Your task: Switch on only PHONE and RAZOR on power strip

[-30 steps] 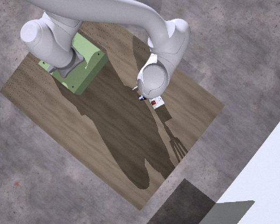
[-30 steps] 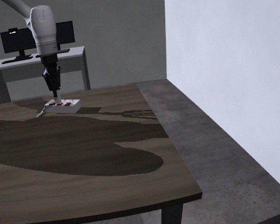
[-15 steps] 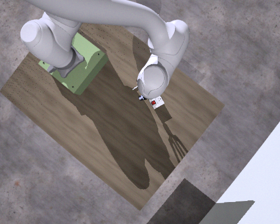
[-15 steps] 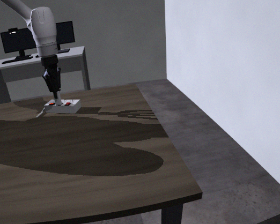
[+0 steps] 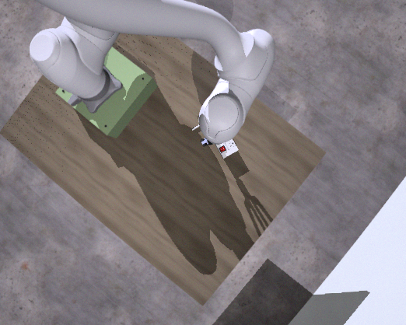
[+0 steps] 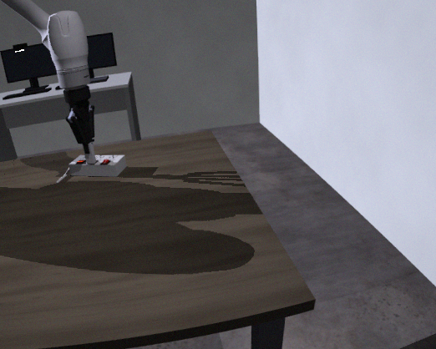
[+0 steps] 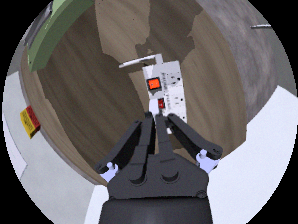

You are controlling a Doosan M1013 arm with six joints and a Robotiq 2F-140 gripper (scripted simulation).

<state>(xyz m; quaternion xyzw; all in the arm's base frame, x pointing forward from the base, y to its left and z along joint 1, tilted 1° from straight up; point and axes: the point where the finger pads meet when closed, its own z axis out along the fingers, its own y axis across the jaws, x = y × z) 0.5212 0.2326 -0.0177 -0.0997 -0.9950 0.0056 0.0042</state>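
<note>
A white power strip (image 6: 97, 165) lies flat on the wooden table, the right way up, with red rocker switches on top. It also shows in the overhead view (image 5: 228, 148), half hidden under the arm's wrist, and in the wrist view (image 7: 164, 90). My gripper (image 6: 90, 158) is shut with nothing held, pointing straight down with its fingertips on the strip's middle red switch. In the wrist view the closed fingertips (image 7: 161, 117) rest on a red switch (image 7: 153, 84). The labels are too small to read.
A green block (image 5: 119, 97) under the arm's base stands at the table's left end. A short cable stub (image 6: 63, 178) sticks out of the strip's left end. A desk with monitors (image 6: 57, 89) stands behind the table. A white wall is on the right.
</note>
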